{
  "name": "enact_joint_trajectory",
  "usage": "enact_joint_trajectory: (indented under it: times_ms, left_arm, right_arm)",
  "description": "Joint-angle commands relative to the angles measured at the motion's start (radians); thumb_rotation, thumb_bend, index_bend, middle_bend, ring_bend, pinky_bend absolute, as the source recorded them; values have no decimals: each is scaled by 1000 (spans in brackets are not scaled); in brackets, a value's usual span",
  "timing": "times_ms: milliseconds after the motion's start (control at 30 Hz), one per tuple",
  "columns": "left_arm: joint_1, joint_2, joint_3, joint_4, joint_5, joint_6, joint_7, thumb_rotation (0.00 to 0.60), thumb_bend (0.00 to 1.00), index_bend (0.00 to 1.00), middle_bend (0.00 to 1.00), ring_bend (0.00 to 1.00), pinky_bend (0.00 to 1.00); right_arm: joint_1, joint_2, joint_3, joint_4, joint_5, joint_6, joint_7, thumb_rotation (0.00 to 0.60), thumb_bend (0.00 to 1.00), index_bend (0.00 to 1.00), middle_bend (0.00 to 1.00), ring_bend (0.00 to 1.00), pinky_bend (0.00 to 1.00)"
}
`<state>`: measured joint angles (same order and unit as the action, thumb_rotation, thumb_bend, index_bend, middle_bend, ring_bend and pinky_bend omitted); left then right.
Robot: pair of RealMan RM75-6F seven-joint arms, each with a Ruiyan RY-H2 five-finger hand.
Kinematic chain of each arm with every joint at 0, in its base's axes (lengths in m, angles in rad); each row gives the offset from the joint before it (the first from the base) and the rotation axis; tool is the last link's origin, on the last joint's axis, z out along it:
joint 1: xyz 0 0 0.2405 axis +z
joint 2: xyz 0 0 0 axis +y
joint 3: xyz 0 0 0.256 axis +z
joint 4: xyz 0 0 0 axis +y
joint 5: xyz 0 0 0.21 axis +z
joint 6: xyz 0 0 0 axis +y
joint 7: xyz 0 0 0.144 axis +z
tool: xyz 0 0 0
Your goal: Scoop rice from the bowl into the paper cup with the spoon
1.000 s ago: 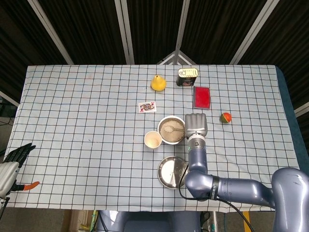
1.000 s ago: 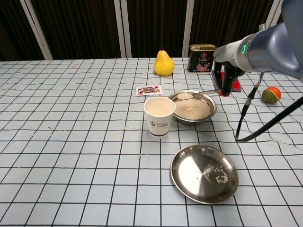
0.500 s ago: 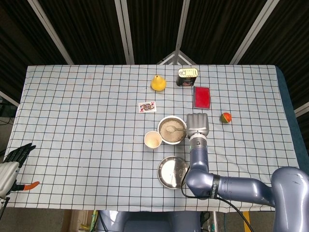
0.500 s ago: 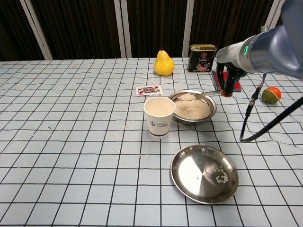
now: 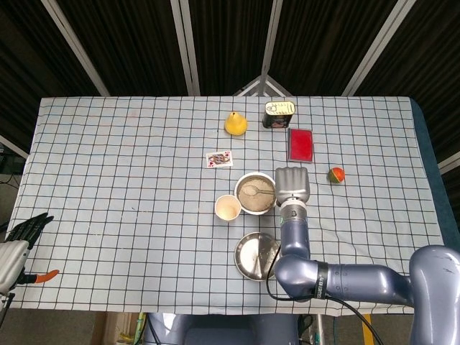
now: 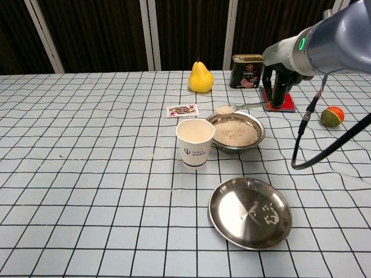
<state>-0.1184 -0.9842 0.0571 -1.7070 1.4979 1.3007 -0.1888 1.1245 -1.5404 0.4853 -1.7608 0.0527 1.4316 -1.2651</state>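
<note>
At the far left edge of the head view we are seeing the left robot hand [image 5: 21,231] hanging off the side of the desk [image 5: 108,165], its dark fingers spread apart and holding nothing. Moving right across the checked cloth, a playing card [image 6: 182,110] is lying face up, and behind it a yellow pear [image 6: 200,78] is standing upright. In front of the card the paper cup [image 6: 195,142] is sitting just beside the bowl [image 6: 255,138], which is holding a mound of rice [image 6: 235,132]. Nearer to us a shallow metal plate [image 6: 250,212] is carrying a few stray grains. Over the back rim of the bowl the spoon [image 6: 227,109] is hovering with rice heaped in it, its handle running right into the right robot hand [image 6: 280,87], which is gripping it. Behind that a tin can [image 6: 246,71] is standing, a red box [image 5: 300,144] is lying flat, and well apart at the right a small red and green fruit [image 6: 331,116] is resting.
</note>
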Motion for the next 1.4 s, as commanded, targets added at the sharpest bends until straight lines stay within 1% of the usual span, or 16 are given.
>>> enact_joint_trajectory:
  times_ms: [33, 400, 900, 1167, 1400]
  left_arm:
    - [1, 0, 0, 1, 2, 2, 0, 600, 21, 0, 0, 0, 0]
    - [3, 2, 3, 4, 16, 11, -12, 600, 21, 0, 0, 0, 0]
    - [1, 6, 8, 11, 31, 13, -36, 600, 21, 0, 0, 0, 0]
    - [0, 9, 10, 12, 39, 15, -47, 600, 21, 0, 0, 0, 0]
    - [-1, 11, 12, 12, 42, 14, -52, 600, 21, 0, 0, 0, 0]
  right_arm:
    - [13, 2, 2, -22, 3, 24, -5, 600, 543, 675, 964, 1000, 981]
    - [49, -36, -12, -63, -5, 98, -9, 600, 543, 675, 964, 999, 981]
    - [94, -126, -46, -23, -34, 145, -38, 600, 544, 675, 965, 999, 981]
    - [102, -157, -100, 10, -105, 152, -61, 600, 548, 675, 965, 999, 980]
    - [118, -172, -145, 25, -174, 167, -108, 600, 547, 675, 965, 999, 981]
